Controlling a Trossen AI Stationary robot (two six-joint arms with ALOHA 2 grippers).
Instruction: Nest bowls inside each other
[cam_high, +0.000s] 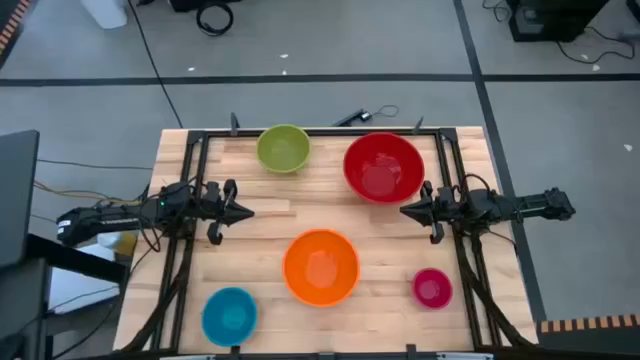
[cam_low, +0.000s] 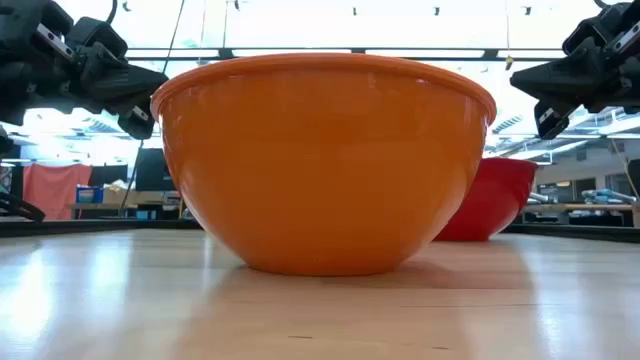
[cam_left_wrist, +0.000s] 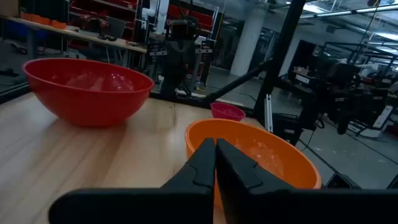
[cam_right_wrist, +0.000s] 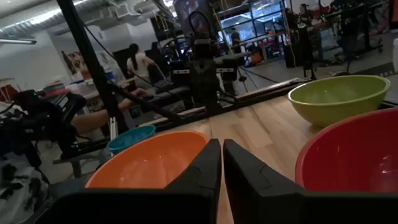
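Left hand (cam_high: 243, 211): fingers together, empty, above the desk's (cam_high: 260, 225) left side. Right hand (cam_high: 408, 210): fingers together, empty, beside the red bowl (cam_high: 383, 167). Orange bowl (cam_high: 320, 266): large, glossy, upright, centre front. Green bowl (cam_high: 283, 148): back, near the red bowl. Blue bowl (cam_high: 230, 315): front left. Pink bowl (cam_high: 432, 288): smallest, front right. All bowls stand apart.

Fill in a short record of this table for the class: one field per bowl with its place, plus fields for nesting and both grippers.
red bowl: far right, largest
green bowl: far side, left of red
orange bowl: centre, near side
blue bowl: near left corner
pink bowl: near right, smallest
nesting: none, all apart
left gripper: shut, empty, left side
right gripper: shut, empty, beside red bowl
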